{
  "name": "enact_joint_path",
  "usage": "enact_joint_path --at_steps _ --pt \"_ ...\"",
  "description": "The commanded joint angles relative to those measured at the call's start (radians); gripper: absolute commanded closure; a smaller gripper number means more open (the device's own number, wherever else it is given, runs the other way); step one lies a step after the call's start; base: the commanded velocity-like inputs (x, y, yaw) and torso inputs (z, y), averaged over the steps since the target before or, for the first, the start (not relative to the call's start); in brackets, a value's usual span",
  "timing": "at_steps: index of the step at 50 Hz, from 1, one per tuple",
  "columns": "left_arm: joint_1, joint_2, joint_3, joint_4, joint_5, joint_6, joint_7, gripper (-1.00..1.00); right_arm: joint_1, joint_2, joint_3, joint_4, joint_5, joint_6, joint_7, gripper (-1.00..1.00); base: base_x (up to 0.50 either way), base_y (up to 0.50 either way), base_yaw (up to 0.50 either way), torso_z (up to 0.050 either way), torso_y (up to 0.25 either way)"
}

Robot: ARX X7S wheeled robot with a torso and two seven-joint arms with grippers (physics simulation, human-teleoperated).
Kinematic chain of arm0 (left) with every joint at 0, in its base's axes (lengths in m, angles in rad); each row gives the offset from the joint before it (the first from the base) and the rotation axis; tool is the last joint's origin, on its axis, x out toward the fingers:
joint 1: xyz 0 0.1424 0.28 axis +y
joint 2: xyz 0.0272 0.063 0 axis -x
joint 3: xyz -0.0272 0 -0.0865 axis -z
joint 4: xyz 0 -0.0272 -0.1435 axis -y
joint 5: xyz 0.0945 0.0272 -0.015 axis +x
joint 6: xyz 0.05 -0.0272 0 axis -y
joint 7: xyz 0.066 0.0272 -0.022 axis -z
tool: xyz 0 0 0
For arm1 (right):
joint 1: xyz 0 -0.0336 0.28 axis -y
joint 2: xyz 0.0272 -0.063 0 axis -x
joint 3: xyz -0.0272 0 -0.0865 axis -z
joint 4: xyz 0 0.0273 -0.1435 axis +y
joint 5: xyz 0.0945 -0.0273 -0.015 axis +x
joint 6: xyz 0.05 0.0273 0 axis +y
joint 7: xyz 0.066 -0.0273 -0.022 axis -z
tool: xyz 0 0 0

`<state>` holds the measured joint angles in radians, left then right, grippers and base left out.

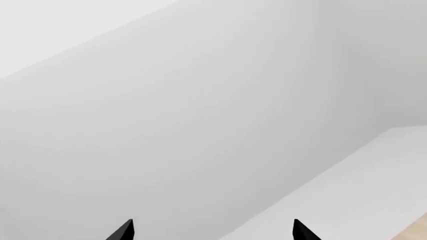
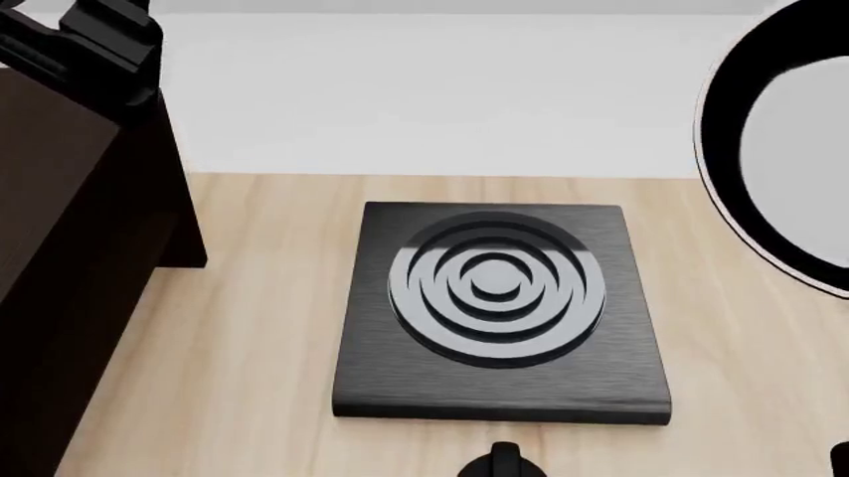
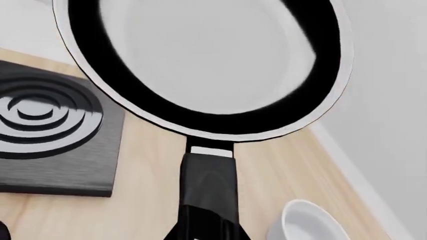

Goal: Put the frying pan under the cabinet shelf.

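Beyond the right claw [image 3: 203,235], frying pan [image 3: 200,60], handle clamped.

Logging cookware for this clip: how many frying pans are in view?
1. The frying pan is raised at the head view's right edge, beside the black square plate, its handle running toward the right wrist camera. Others may be out of frame.

The left gripper [image 1: 212,231] is raised with fingertips spread apart; the right gripper [image 3: 205,230] is clamped on the frying pan [image 3: 200,65] handle
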<state>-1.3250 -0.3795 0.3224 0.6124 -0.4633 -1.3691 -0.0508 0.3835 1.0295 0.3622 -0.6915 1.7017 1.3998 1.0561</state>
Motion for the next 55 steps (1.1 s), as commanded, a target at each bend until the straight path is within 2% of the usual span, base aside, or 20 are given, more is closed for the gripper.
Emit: enact_joint_path --at_steps 1,10,28,38,45,55 --pt "0.006 -0.005 -0.008 0.009 -0.007 -0.002 -0.005 -1.00 0.194 0.052 -0.143 0.029 0.000 -0.002 0.043 1.00 0.00 0.00 0.00 0.000 0.010" --pt "-0.005 -0.008 -0.015 0.021 -0.017 -0.023 -0.010 -1.00 0.399 0.042 -0.319 0.076 0.014 0.029 0.057 1.00 0.00 0.00 0.00 0.000 0.001" --pt "-0.035 -0.011 -0.033 0.042 -0.032 -0.044 -0.019 -1.00 0.677 -0.048 -0.556 0.146 0.017 0.099 0.066 1.00 0.00 0.00 0.00 0.001 0.001" --pt "-0.066 -0.014 -0.036 0.051 -0.042 -0.064 -0.023 -1.00 0.780 -0.080 -0.642 0.167 0.031 0.113 0.068 1.00 0.00 0.00 0.00 0.001 0.002" --pt "-0.100 -0.029 -0.019 0.058 -0.023 -0.022 -0.032 -1.00 0.897 -0.074 -0.706 0.191 0.100 0.121 0.111 1.00 0.00 0.00 0.00 0.000 0.001" --pt "-0.207 -0.025 -0.031 0.080 -0.039 -0.086 -0.032 -1.00 0.991 -0.075 -0.770 0.206 0.138 0.114 0.128 1.00 0.00 0.00 0.00 0.007 -0.214"
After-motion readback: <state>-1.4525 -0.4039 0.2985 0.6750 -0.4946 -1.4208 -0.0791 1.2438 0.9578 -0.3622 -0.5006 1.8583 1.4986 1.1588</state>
